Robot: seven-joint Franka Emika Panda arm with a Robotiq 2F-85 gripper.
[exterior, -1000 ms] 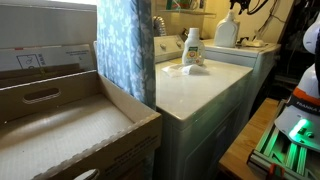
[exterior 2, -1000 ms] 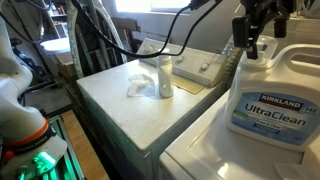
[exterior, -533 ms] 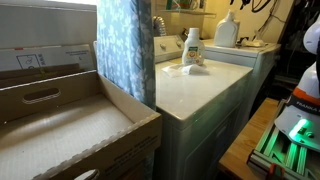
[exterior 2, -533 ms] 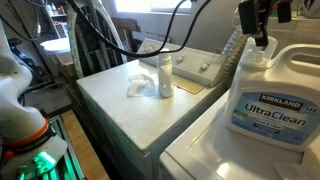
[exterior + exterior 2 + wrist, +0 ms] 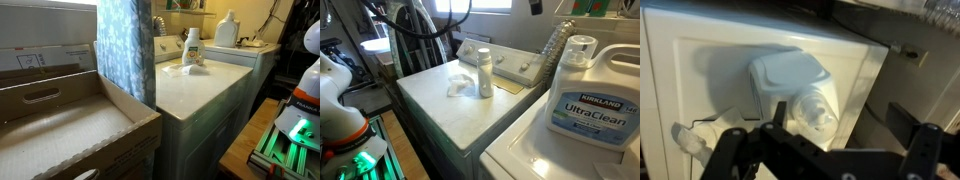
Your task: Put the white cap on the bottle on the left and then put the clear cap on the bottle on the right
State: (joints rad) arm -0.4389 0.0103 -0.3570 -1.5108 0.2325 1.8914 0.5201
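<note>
The big Kirkland detergent jug stands on the right washer with the clear cap on its neck; it also shows in an exterior view. The small white bottle stands upright on the left washer with a white cap on top. In the wrist view my gripper is open and empty, high above the jug, with the clear cap seen between its fingers. The gripper is out of frame in both exterior views.
A crumpled white cloth lies next to the small bottle. The washer control panel rises behind it. A blue curtain and cardboard boxes stand beside the washers. Cables hang over the left washer.
My gripper has lifted up and sideways off the jug's neck and left both exterior views. The clear cap stays on the jug.
</note>
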